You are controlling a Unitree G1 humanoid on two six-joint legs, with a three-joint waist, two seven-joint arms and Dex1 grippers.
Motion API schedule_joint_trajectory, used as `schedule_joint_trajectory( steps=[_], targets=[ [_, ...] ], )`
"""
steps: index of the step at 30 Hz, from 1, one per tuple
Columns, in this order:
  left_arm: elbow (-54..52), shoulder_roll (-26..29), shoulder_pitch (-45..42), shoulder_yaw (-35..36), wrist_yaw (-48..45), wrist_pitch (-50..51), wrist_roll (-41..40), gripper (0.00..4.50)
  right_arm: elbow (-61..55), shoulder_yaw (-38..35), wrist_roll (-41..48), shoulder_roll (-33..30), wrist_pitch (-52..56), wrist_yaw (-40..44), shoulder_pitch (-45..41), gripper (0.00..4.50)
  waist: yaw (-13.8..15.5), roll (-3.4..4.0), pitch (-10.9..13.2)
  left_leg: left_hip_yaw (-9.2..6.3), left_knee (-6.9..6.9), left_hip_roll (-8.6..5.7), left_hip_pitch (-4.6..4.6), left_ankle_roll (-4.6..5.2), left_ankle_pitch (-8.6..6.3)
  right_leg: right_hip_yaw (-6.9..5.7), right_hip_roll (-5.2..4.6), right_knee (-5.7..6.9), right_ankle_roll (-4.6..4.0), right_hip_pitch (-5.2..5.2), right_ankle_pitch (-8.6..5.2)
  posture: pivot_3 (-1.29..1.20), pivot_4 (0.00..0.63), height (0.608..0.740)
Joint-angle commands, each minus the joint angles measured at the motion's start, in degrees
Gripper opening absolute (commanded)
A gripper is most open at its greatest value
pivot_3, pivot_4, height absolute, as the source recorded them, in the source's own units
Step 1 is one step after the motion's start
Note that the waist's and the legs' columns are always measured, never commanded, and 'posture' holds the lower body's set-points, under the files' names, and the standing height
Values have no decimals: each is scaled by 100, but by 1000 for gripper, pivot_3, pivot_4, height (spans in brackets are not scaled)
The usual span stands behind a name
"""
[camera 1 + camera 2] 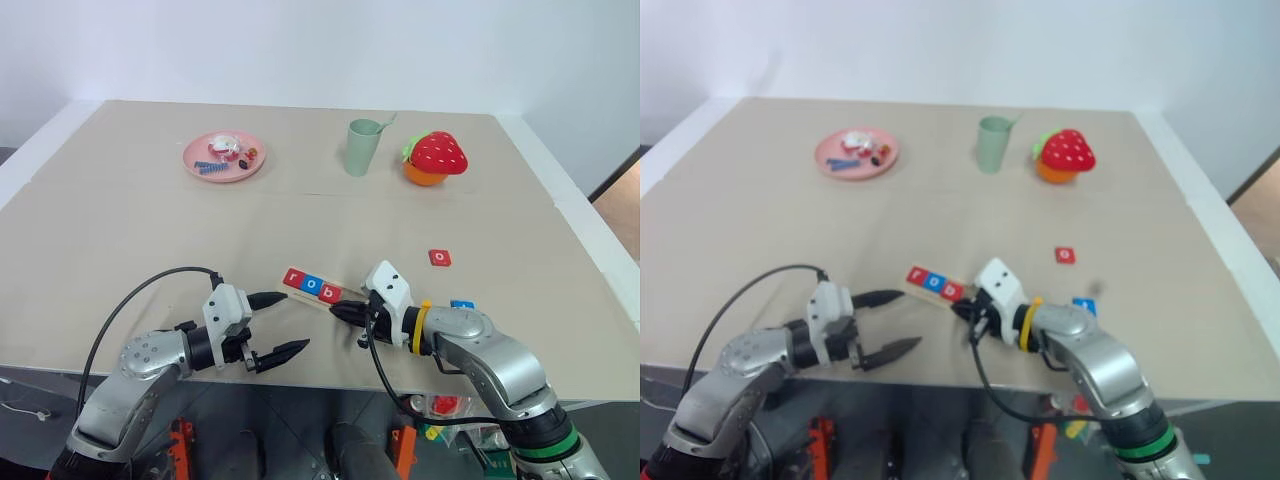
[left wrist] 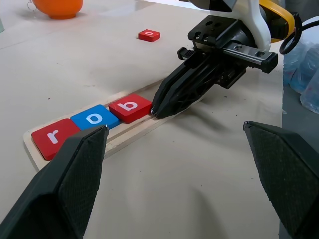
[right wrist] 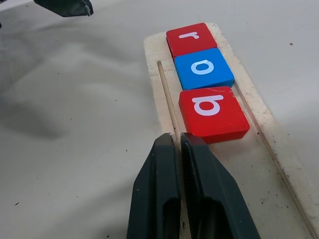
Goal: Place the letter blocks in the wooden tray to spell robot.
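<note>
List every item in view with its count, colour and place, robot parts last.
wooden tray: one, pale, near table edge, between the grippers.
tiles in tray: three, red r, blue o, red b, side by side.
loose tiles: two, red right of tray, blue behind right arm.
plate: one, pink, far left, small items on it.
cup: one, green, far centre.
strawberry toy: one, red, on an orange thing.
left gripper: black, open.
right gripper: black, shut, tip at b tile.
</note>
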Motion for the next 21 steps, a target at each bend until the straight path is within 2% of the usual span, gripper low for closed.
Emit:
schedule_joint_trajectory(
  steps=[1,12,16,17,18,21],
  targets=[
    [-231,30,37,2,-22,-116,20,4500,7,-41,-15,32,-81,-9,-145,207,0,0,0,0,0,0,0,0,0,0,0,0,0,0,0,0,150,740],
    [-239,54,86,14,-59,-140,40,4500,69,-75,33,72,-10,56,-267,207,0,0,0,0,0,0,0,0,0,0,0,0,0,0,0,0,150,740],
    [-222,60,88,55,-68,-149,25,4500,-223,-299,245,9,170,62,-241,207,1,0,0,0,0,0,0,0,0,0,0,0,0,0,0,0,150,740],
    [-222,60,78,67,-68,-150,19,4500,-376,-450,378,-10,265,54,-253,721,1,0,0,0,0,0,-1,0,0,0,0,0,0,0,0,0,150,740],
    [-226,60,67,80,-72,-155,13,4500,-511,-610,510,-11,360,25,-273,934,2,0,0,-1,0,0,-1,0,0,-1,-1,0,0,0,0,0,150,740],
    [-261,55,18,103,-84,-131,-31,4500,-809,-1156,858,-31,704,-153,-392,1996,2,0,0,-1,0,0,-1,0,0,-1,0,0,1,0,0,0,150,740]
  ],
)
